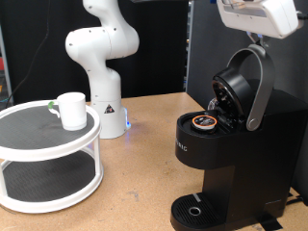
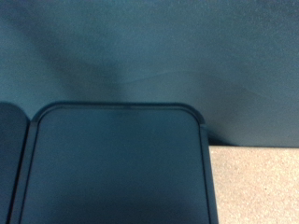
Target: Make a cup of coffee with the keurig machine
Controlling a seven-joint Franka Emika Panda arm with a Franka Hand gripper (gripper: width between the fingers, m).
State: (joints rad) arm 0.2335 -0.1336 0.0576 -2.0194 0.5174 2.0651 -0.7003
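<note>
The black keurig machine (image 1: pixel 226 154) stands at the exterior view's right with its lid (image 1: pixel 234 89) raised on the silver-grey handle band (image 1: pixel 258 91). A small coffee pod (image 1: pixel 204 122) sits in the open chamber. The drip tray (image 1: pixel 195 210) below has nothing on it. The white cup (image 1: pixel 70 109) stands upright on the top tier of a round white stand (image 1: pixel 48 144) at the left. My gripper (image 1: pixel 254 35) is at the top right, just above the raised handle; its body is partly cut off by the frame edge. The wrist view shows no fingers.
The white arm base (image 1: pixel 101 67) stands at the back on the wooden table (image 1: pixel 144 164), between stand and machine. The wrist view shows a dark rounded panel (image 2: pixel 117 168), a dark backdrop (image 2: pixel 149 56) and a patch of beige surface (image 2: pixel 257 187).
</note>
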